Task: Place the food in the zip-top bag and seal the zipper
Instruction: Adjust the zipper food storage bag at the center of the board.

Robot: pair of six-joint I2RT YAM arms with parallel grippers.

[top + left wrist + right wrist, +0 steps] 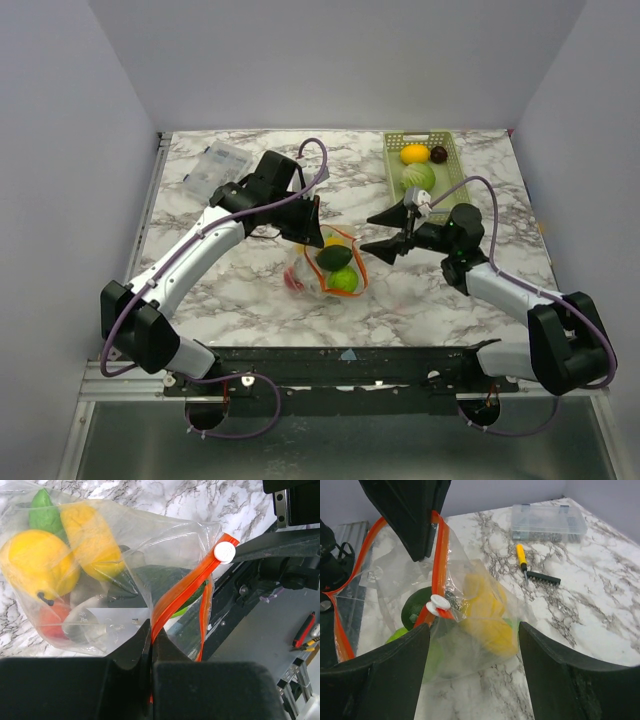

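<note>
- While the zip-top bag (328, 268) rests on the marble table (230, 300) between both arms, its orange-red zipper (175, 597) is pinched by the clenched left gripper (151, 635).
- The right gripper (472, 630) is held spread wide by the bag's mouth, near the white slider (437, 602), with nothing grasped.
- Yellow, green and red food (35, 562) is seen inside the bag.

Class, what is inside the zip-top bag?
Seen in the zip-top bag: two yellow fruits, a green piece, a red fruit, a dark green piece. Anything beneath is covered.
</note>
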